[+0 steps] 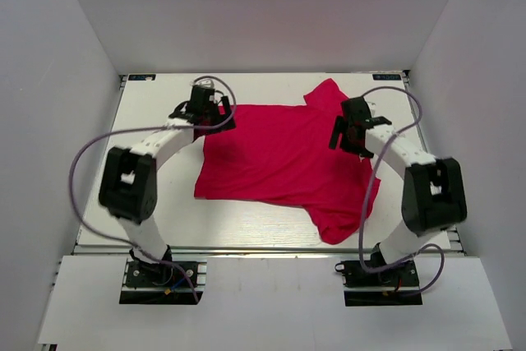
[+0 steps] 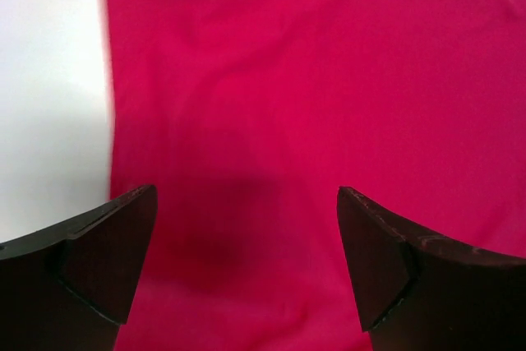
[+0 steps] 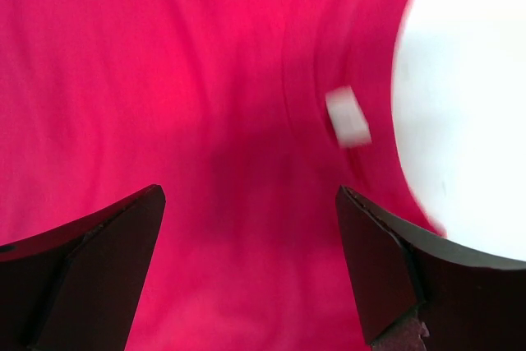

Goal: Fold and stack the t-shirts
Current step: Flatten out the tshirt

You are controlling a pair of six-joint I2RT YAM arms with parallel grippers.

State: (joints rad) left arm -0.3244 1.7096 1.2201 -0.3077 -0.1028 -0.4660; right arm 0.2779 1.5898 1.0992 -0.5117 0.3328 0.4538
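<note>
Now — left gripper [image 2: 246, 195] jaws apart at t-shirt [image 1: 279, 158] edge | right gripper [image 3: 249, 193] apart, seemingly beside neck tag [image 3: 348, 117]

Robot lab booth: white enclosure walls [image 1: 74, 39], white tabletop [image 1: 156, 104].

One t-shirt [image 1: 279, 158], two arms [image 1: 160, 145] [image 1: 403, 154], perhaps one tag [image 3: 348, 117]

Bright, even overhead light fills the top view. The plain white walls and flat white table [image 1: 246, 223] look nearly washed out, with only faint soft shadows beside the arms. The bright crimson-pink cloth t-shirt [image 1: 279, 158] looks saturated and fairly sharp there. Both wrist views are soft: the shirt's edge smears into overexposed table, the small white neck tag [image 3: 348, 117] is blurred, and a diffuse dark shadow lies on the cloth between the black fingers [image 2: 107, 244] of the left gripper [image 2: 246, 199].
</note>
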